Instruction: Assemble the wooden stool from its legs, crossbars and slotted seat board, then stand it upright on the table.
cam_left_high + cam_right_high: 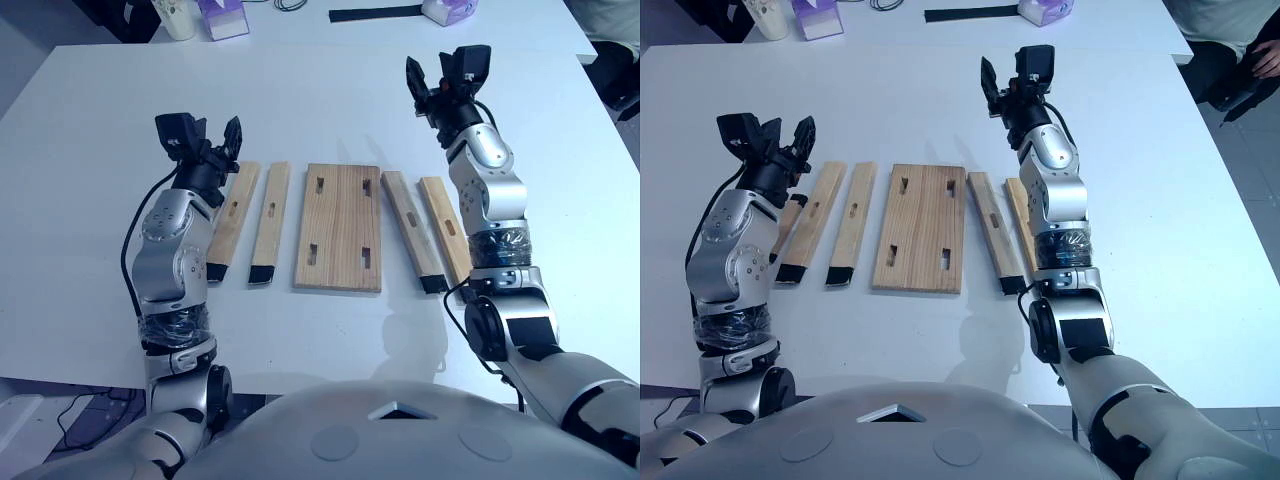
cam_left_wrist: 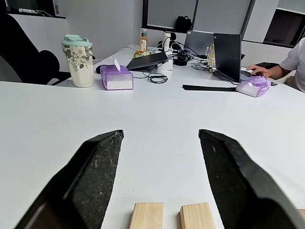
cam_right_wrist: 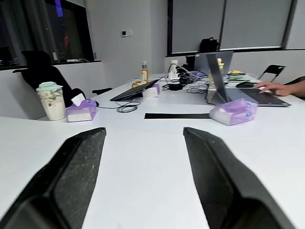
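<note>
Seat board (image 1: 338,227): lying flat (slots facing up).
Left gripper (image 1: 208,138): hovering at the board's ten o'clock, fingers spread apart.
Right gripper (image 1: 441,72): hovering at one o'clock, fingers spread apart.

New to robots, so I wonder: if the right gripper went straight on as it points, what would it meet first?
The right gripper points across bare white table; the first thing roughly in line is the black strip near the far edge, though it might pass above it.
</note>
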`<state>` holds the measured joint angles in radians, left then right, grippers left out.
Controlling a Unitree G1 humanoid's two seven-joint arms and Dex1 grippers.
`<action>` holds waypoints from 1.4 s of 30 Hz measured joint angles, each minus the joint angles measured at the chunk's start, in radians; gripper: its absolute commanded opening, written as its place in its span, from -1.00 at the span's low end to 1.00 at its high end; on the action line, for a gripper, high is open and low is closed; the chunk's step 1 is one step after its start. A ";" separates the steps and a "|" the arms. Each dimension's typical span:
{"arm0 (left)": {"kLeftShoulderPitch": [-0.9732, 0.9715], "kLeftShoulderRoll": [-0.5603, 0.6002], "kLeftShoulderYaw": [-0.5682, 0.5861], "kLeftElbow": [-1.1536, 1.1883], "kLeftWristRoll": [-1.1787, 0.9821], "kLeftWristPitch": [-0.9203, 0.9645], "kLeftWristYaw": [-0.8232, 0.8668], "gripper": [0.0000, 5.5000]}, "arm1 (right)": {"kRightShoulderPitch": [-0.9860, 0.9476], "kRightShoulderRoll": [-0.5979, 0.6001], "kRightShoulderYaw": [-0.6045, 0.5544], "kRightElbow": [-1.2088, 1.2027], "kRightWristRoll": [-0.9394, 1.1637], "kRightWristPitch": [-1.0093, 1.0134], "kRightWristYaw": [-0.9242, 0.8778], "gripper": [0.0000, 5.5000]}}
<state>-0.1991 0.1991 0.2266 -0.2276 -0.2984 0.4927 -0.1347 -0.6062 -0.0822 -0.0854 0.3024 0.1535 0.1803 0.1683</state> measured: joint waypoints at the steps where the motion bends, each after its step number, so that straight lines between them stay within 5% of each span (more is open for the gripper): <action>1: -0.004 0.002 -0.003 0.004 0.000 0.000 -0.002 0.07 | 0.000 0.002 0.002 -0.002 -0.003 -0.008 -0.004 0.08; 42: -0.024 -0.002 -0.081 0.088 0.107 -0.116 0.005 0.26 | 0.060 0.011 0.078 -0.041 -0.123 -0.093 -0.064 0.27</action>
<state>-0.2228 0.1972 0.1459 -0.1392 -0.1919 0.3771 -0.1297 -0.5462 -0.0712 -0.0073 0.2610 0.0307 0.0874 0.1039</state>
